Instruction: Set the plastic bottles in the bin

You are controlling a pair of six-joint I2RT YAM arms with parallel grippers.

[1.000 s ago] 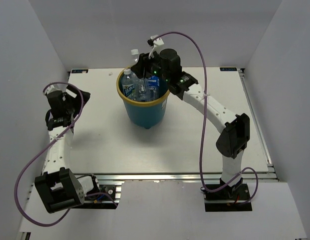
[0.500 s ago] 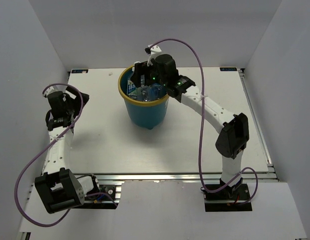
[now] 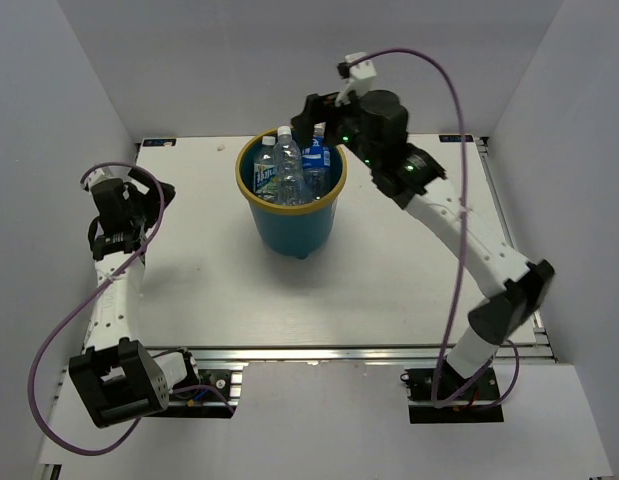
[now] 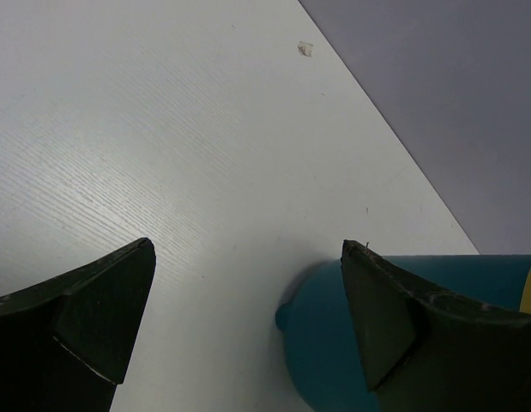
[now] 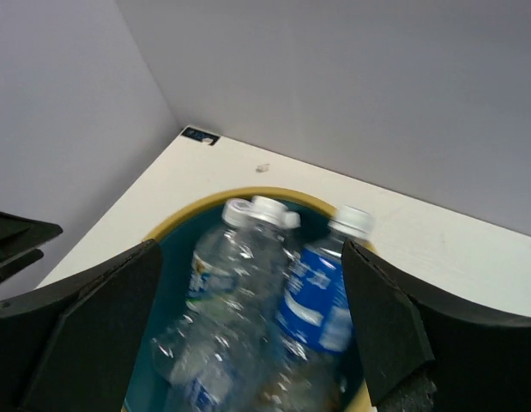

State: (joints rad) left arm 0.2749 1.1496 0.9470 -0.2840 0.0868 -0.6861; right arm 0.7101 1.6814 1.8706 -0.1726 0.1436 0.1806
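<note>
The teal bin (image 3: 294,228) with its tan rim stands at the back middle of the table. Several clear plastic bottles (image 3: 280,165) stand packed in it, caps up. One of them carries a blue label (image 3: 317,160). My right gripper (image 3: 312,117) hangs open above the bin's far right rim and holds nothing. In the right wrist view the blue-label bottle (image 5: 319,292) and a clear bottle (image 5: 229,283) lie below my right gripper (image 5: 248,326), inside the bin (image 5: 175,221). My left gripper (image 3: 152,190) is open at the table's left. In its wrist view the left gripper (image 4: 248,318) frames bare table and the bin's wall (image 4: 321,352).
White walls close the table in at the back and on both sides. A purple cable (image 3: 444,120) loops high over the right arm. A metal rail (image 3: 339,352) runs along the near edge by the arm bases.
My right gripper opened and let a bottle drop into the bin. It then rose and drew back to the right. The left arm barely moved.
</note>
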